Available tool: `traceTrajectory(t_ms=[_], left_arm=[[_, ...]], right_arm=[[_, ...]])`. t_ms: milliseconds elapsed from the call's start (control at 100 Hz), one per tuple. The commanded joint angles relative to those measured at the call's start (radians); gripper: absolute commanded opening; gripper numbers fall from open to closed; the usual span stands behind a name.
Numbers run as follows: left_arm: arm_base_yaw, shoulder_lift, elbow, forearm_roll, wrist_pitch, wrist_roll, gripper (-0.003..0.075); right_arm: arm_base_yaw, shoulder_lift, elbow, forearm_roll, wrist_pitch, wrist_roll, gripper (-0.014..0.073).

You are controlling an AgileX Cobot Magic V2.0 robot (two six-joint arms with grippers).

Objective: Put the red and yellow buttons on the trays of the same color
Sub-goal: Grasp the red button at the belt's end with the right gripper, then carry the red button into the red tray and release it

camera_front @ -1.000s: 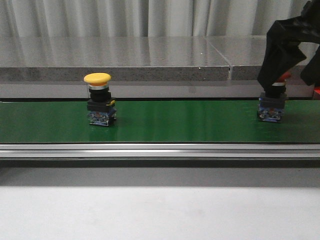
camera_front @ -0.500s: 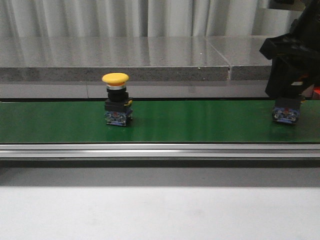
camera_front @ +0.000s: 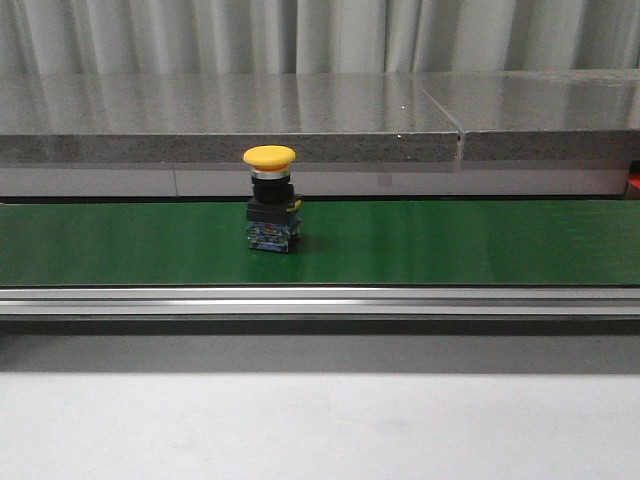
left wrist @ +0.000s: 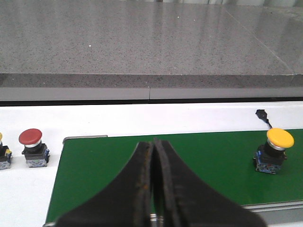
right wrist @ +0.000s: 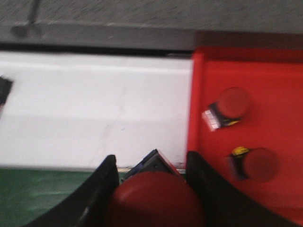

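While the yellow button (camera_front: 271, 198) stands upright on the green belt (camera_front: 450, 243) out front, no arm shows there. The left gripper (left wrist: 155, 189) is pressed shut and empty, the yellow one off to its side. The right gripper (right wrist: 151, 189) squeezes a red button (right wrist: 154, 201) just beside the red tray (right wrist: 279, 94), which already has two.

The flat green conveyor belt (camera_front: 420, 240) looks smooth, faintly sheeny rubber, edged by a brushed metal rail (camera_front: 320, 300). The speckled grey stone slab (camera_front: 230, 110) is polished and reflective. The yellow mushroom-capped plastic button (camera_front: 270, 156) looks glossy, as does the red plastic tray (right wrist: 265, 90).
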Motion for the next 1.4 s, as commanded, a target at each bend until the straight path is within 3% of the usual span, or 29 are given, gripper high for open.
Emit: traceTrajectory(t_ms=[0,130,350,750,1391], left_arm=[[-0.007,0.002,-0.028,-0.026,-0.071,0.002,-0.0019],[-0.007,0.002,-0.028,-0.026,-0.071,0.002,-0.0019],[-0.007,0.002,-0.028,-0.026,-0.071,0.002,-0.0019],[-0.007,0.002,-0.028,-0.026,-0.073,0.002,-0.0019],[-0.007,0.002,-0.028,-0.026,-0.073,0.002,-0.0019]], right_arm=[[-0.091,-0.012,-0.086,0.005,-0.028,0.003,0.0089],[-0.217,0.039,-0.142,0.009,-0.043,0.035,0.0089],[-0.313,0.136,-0.145,0.052,-0.112,0.048,0.0089],[-0.319,0.322,-0.150,0.053,-0.158,0.048,0.0089],[-0.319,0.447,-0.150,0.053,-0.193,0.047,0.0090]])
